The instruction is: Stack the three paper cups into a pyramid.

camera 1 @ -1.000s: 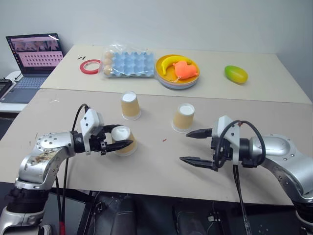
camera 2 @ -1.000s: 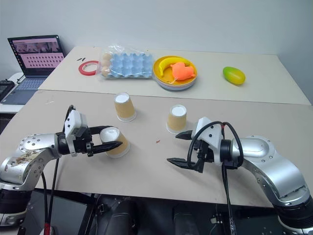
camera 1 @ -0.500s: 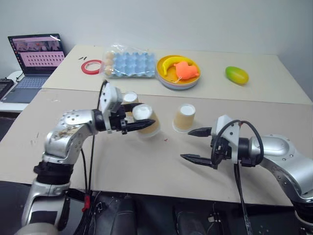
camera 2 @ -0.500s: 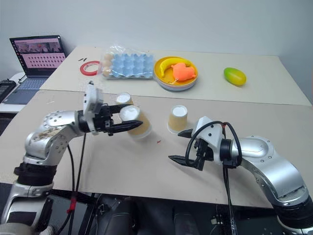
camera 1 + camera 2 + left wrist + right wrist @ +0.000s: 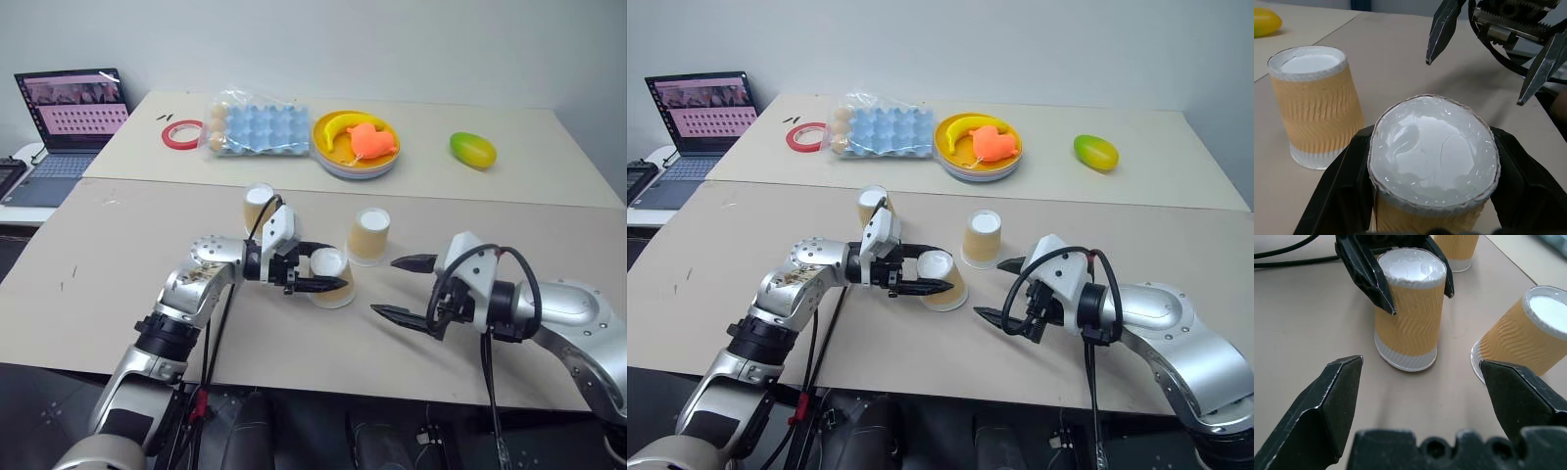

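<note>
A: Where the two tan tabletops meet along a seam, the near table [image 5: 118,284] has a smooth matt surface, bare ahead of the left arm out to its front edge. What lies at the back?

B: A laptop [image 5: 71,108] with screen text too small to read, a pale-blue moulded egg tray [image 5: 260,125] in clear film, a yellow plate [image 5: 355,147] and a red tape ring [image 5: 182,133].

A: Cups?

B: Three ribbed tan paper cups, all upside down, white bases up. The left gripper [image 5: 318,274] is clamped on one cup [image 5: 330,277], which is near the table's middle, just beside the second cup [image 5: 368,235]. The third cup [image 5: 260,209] stands behind the left forearm.

A: Right gripper?

B: The right gripper [image 5: 404,287] has its fingers spread wide, holding nothing, pointing at the held cup with open tabletop between.
</note>
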